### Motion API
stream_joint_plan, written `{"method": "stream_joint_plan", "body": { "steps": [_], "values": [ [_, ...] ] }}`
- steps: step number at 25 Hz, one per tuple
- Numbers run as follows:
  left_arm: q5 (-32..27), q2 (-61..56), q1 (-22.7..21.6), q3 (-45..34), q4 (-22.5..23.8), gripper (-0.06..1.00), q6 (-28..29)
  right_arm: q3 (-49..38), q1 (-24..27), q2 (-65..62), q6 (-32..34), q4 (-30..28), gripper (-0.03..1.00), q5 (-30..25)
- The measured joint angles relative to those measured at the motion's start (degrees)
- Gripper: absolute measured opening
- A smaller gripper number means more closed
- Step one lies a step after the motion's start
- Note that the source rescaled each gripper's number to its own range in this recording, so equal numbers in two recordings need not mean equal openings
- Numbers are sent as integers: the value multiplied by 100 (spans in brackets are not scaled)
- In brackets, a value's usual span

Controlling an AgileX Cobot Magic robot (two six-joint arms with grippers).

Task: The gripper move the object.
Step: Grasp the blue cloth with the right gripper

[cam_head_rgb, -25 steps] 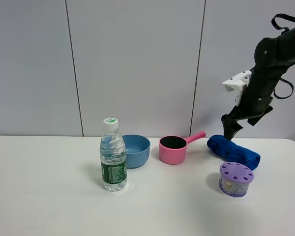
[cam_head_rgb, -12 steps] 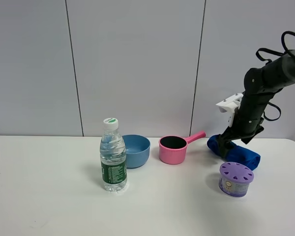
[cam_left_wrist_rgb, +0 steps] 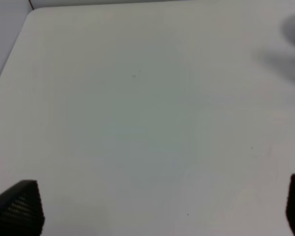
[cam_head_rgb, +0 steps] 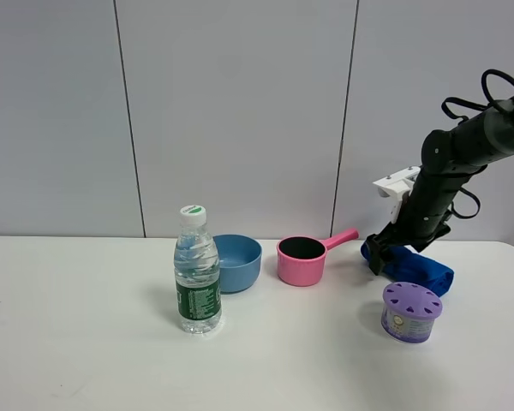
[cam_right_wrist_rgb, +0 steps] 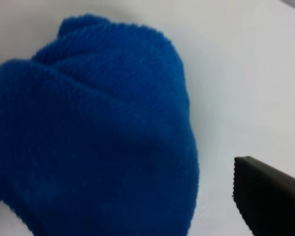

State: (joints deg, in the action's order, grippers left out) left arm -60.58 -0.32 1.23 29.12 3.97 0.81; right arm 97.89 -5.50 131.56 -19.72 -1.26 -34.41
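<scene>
Right tool [cam_head_rgb: 378,256] lower now, spread wide over blue cloth [cam_head_rgb: 418,269]; left tool [cam_left_wrist_rgb: 157,199] spread too; water in bottle [cam_head_rgb: 197,276].

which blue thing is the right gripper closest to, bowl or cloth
The blue cloth behind the purple jar: the right gripper is down at its end. The blue bowl sits far off, beside the bottle.

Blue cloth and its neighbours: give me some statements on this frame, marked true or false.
The water bottle stands upright, capped. True.
The blue cloth lies inside the blue bowl. False: it lies on the table, beyond the handle of the pink saucepan.
The right gripper is down at one end of the cloth. True.
The purple container is stacked on the cloth. False: it stands on the table, nearer the camera.
</scene>
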Motion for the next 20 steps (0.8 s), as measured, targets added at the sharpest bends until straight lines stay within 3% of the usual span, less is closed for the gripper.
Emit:
{"method": "stream_joint_plan", "body": {
  "steps": [2, 5, 9, 12, 13, 20],
  "values": [
    [0, 0, 0, 0, 0, 100, 0, 0, 0, 0, 3, 0, 95, 9],
    [0, 0, 0, 0, 0, 100, 0, 0, 0, 0, 14, 0, 73, 9],
    [0, 0, 0, 0, 0, 100, 0, 0, 0, 0, 14, 44, 39, 4],
    [0, 0, 0, 0, 0, 100, 0, 0, 0, 0, 16, 126, 4, -46],
    [0, 0, 0, 0, 0, 100, 0, 5, 0, 0, 39, 126, 0, -84],
    [0, 0, 0, 0, 0, 100, 0, 12, 0, 0, 492, 126, 0, -155]
  ]
}}
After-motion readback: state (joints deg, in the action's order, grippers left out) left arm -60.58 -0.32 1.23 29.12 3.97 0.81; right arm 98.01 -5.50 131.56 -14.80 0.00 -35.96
